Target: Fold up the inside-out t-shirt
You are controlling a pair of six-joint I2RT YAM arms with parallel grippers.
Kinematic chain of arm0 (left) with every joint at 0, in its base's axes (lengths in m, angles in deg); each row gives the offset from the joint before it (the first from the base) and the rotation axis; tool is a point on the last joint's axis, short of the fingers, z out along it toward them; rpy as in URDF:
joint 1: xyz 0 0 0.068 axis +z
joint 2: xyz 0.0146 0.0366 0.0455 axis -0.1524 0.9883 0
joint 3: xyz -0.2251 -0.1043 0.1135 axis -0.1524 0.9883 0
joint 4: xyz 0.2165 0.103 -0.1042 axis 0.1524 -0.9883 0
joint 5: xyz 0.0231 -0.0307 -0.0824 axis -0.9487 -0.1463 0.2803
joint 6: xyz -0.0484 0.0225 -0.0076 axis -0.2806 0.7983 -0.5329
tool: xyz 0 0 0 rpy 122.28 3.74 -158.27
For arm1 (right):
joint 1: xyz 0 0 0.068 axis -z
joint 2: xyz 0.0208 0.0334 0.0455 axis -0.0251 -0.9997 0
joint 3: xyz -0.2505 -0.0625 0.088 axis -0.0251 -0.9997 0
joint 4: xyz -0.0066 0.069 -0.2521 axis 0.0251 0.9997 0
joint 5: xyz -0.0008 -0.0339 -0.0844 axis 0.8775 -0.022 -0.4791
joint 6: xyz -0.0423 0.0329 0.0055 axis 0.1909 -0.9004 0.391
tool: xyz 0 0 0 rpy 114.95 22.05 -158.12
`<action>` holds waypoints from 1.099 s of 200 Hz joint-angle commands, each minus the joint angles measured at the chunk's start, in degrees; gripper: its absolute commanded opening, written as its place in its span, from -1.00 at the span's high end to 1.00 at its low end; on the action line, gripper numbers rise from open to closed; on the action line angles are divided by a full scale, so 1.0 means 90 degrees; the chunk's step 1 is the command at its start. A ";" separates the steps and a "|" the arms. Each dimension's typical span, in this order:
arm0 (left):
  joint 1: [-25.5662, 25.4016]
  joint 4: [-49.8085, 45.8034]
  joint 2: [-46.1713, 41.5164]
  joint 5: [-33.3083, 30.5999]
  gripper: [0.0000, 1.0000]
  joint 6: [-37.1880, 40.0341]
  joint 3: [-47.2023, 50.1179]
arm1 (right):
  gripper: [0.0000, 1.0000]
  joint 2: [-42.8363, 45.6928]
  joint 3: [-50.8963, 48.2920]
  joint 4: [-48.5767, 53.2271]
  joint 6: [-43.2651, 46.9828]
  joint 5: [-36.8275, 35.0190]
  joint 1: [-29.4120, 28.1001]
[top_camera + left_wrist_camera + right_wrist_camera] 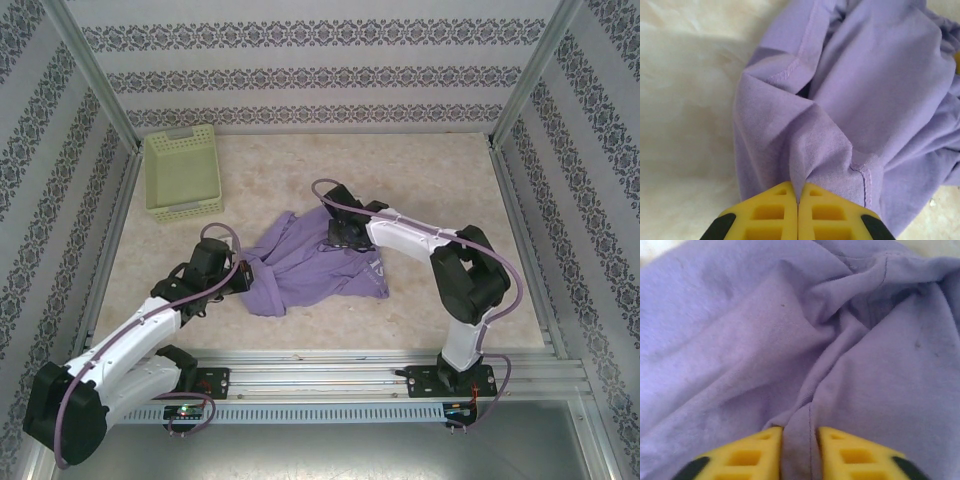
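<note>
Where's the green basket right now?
In the top view, the pale green basket sits at the table's far left corner, apart from the crumpled purple t-shirt near the middle.

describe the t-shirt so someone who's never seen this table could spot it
Find the beige table and look to its middle. The t-shirt is the crumpled lavender cloth there, soft and sprawling, unlike the rigid pale green basket in the far left corner.
</note>
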 commanded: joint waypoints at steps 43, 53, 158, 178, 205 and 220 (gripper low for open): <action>0.0248 -0.1051 -0.0788 -0.1608 1.00 0.0217 -0.1013 | 1.00 0.2227 -0.0474 -0.0808 0.0370 -0.0435 -0.0024; 0.0240 -0.1033 -0.0949 -0.1477 1.00 0.0203 -0.0860 | 1.00 0.2763 -0.1128 -0.1196 0.0228 -0.0427 -0.0104; -0.0214 -0.1619 0.0555 -0.0242 0.05 0.0356 -0.0739 | 0.23 0.4570 -0.5078 -0.1616 -0.2023 -0.1212 -0.1166; -0.0461 -0.1991 0.0380 -0.0827 -0.15 0.0478 -0.1360 | 0.12 0.4815 -0.4611 -0.0984 -0.1667 -0.1493 -0.1286; -0.1303 -0.1845 0.0787 -0.1137 -0.24 0.0716 -0.1956 | 0.13 0.5012 -0.4394 -0.1027 -0.1438 -0.1289 -0.1446; -0.1628 -0.1513 0.1207 -0.1063 -0.25 0.0740 -0.2087 | 0.14 0.4942 -0.4397 -0.1375 -0.1437 -0.1021 -0.1601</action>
